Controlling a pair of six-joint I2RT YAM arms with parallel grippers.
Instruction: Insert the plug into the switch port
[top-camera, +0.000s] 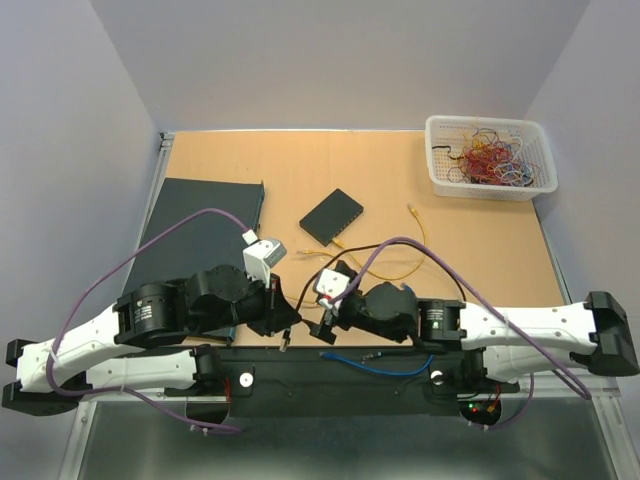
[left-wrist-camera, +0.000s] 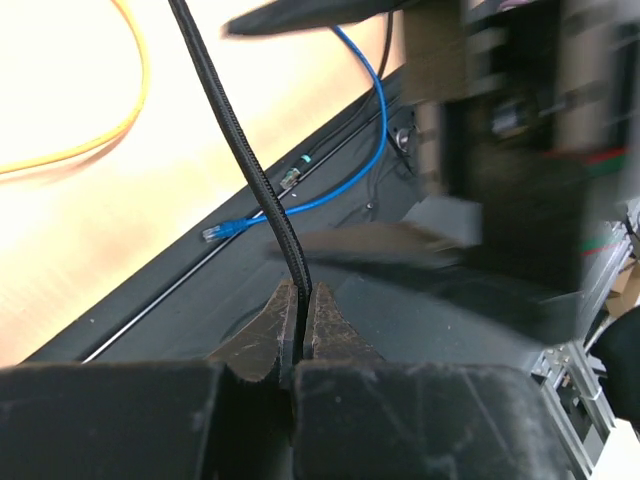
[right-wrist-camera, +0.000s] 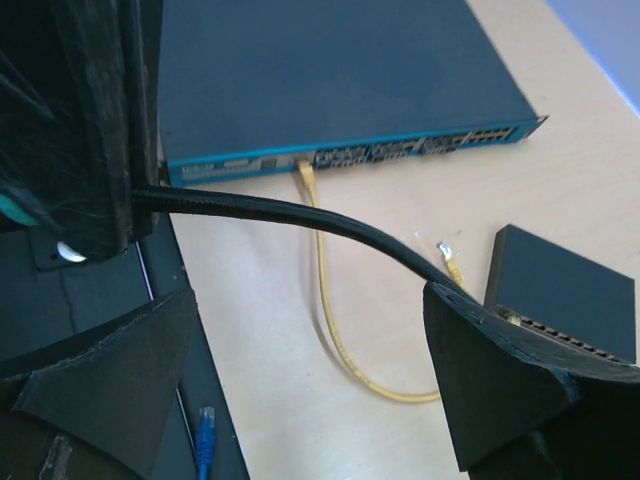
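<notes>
Looking through the left wrist camera, you see the left gripper (left-wrist-camera: 300, 305) pinched tight on a black braided cable (left-wrist-camera: 243, 150), which rises out of the fingers and leaves the top of the frame. In the right wrist view the right gripper (right-wrist-camera: 310, 300) has its jaws spread wide. The cable crosses the gap between them and disappears behind the right-hand finger, so you cannot tell whether it touches. You cannot make out this cable's plug in any view.

The switch (right-wrist-camera: 330, 70) lies flat on the table (top-camera: 400, 170) at its left side, with its port row facing the right wrist camera. A yellow cable (right-wrist-camera: 330, 330) sits with one end at a port, and its other end lies loose near a small black box (right-wrist-camera: 565, 290). From above, both grippers hang close together over the black base rail (top-camera: 300, 375), where a blue cable (left-wrist-camera: 340, 180) lies. A basket (top-camera: 490, 185) of tangled wires stands in the far right corner.
</notes>
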